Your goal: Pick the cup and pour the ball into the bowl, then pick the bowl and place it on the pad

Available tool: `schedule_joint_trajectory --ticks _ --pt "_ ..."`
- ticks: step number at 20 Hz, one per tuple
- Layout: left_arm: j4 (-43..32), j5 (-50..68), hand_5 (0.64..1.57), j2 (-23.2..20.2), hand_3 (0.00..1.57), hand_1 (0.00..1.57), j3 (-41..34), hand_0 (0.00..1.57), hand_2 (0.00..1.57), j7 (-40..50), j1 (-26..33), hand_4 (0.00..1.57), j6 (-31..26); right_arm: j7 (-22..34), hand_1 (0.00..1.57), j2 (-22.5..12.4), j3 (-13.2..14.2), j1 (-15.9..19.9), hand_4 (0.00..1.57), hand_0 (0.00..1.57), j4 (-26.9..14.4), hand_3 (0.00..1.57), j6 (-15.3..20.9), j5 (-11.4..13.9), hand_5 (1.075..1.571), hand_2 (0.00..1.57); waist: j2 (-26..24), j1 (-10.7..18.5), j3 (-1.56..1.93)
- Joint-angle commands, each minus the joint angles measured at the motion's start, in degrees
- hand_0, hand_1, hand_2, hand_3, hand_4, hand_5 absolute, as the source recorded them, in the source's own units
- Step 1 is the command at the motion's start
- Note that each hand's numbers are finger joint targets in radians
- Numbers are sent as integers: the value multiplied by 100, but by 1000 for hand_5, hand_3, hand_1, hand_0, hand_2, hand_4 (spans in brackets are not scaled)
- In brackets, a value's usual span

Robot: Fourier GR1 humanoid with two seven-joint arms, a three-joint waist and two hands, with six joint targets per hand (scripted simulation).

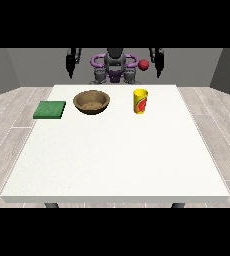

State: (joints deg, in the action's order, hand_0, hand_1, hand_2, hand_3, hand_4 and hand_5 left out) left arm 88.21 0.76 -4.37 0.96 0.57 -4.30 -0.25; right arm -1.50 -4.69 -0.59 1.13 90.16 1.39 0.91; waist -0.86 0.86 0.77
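A yellow cup (140,101) with a red mark stands upright on the white table (117,155), right of centre at the back. A red ball (144,64) shows in the air above and behind the cup, near the robot's body. A brown wooden bowl (91,101) sits left of the cup. A green square pad (50,110) lies flat near the table's left edge. The hand at the view's left (71,65) and the hand at the view's right (158,63) both hang behind the table's far edge, away from all objects, holding nothing.
The robot's torso (115,67) stands behind the far edge. The table's front half is bare white surface. Grey floor surrounds the table.
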Motion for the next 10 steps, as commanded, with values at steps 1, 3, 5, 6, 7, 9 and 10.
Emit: schedule_joint_trajectory --ticks 1,3,5,6,7,9,10 --pt "332 28 1566 -109 0 0 -36 0 0 219 -80 664 -7 227 0 -97 25 48 875 0 317 0 -12 -26 1533 0 -883 4 -52" --pt "429 30 1566 -156 0 0 -50 0 0 394 -104 664 5 399 0 -143 30 68 875 0 418 0 -28 -45 1533 0 -1187 15 -56" --pt "525 59 1566 -211 0 0 -99 0 0 563 -118 664 16 588 0 -208 63 71 875 0 510 0 -26 -53 1533 0 -1469 25 -75" --pt "580 93 1566 -227 0 0 -119 0 0 654 -142 664 13 686 0 -227 74 71 875 0 548 0 -29 -70 1533 0 -1606 25 -78" --pt "708 673 1566 408 0 0 40 0 0 1391 193 664 298 1545 0 69 289 -209 875 0 740 0 13 -730 1533 0 -2086 -213 -79" --pt "873 726 1563 419 0 0 26 0 0 1845 406 637 453 2386 0 -31 298 -317 865 0 1033 0 -10 -928 1534 0 -2459 -270 -82" --pt "1035 604 1564 422 0 0 295 0 0 2094 390 634 804 2290 0 255 -31 -569 860 0 1159 0 199 -698 1530 0 -2483 -321 -77"
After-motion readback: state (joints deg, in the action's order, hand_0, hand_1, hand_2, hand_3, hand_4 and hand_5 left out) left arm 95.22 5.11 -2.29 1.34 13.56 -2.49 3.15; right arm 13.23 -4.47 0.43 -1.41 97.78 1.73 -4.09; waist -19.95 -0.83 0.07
